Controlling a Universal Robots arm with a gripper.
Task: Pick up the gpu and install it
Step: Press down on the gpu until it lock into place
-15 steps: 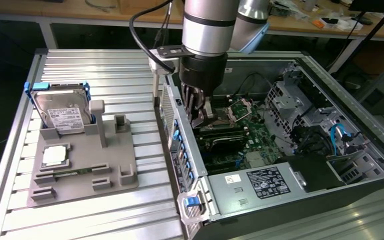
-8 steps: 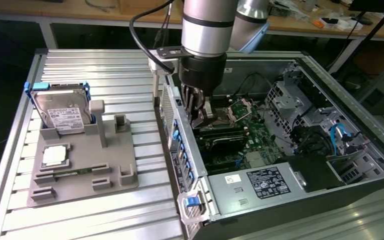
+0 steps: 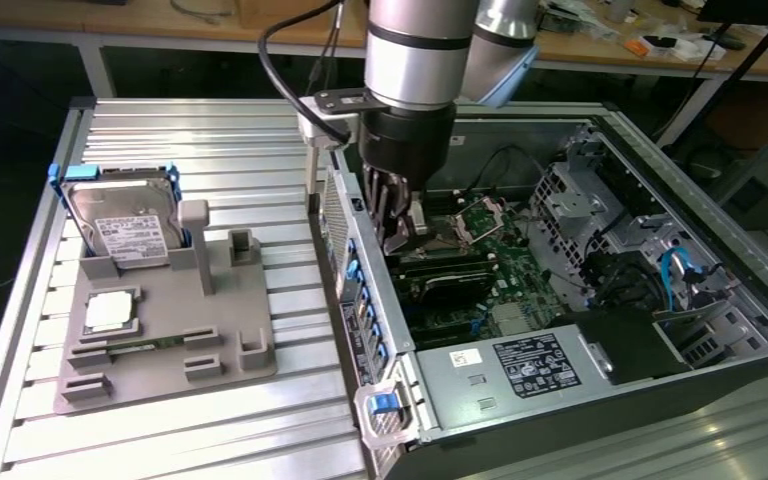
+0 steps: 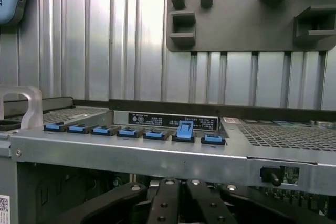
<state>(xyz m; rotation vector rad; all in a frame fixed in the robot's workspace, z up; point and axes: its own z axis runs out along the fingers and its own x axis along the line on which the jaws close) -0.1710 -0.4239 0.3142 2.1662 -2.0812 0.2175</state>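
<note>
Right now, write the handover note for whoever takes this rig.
Gripper: shut, lowered inside the open computer case, close to its slotted rear wall.
GPU: the dark card appears to lie on the motherboard just below the fingertips; whether it is gripped cannot be told.
Grey fixture: holds the hard drive and CPU chip; a thin green card also on it.
Done: card picked up and brought into the case.
Left: full seating is not confirmed; gripper not yet withdrawn.
</note>
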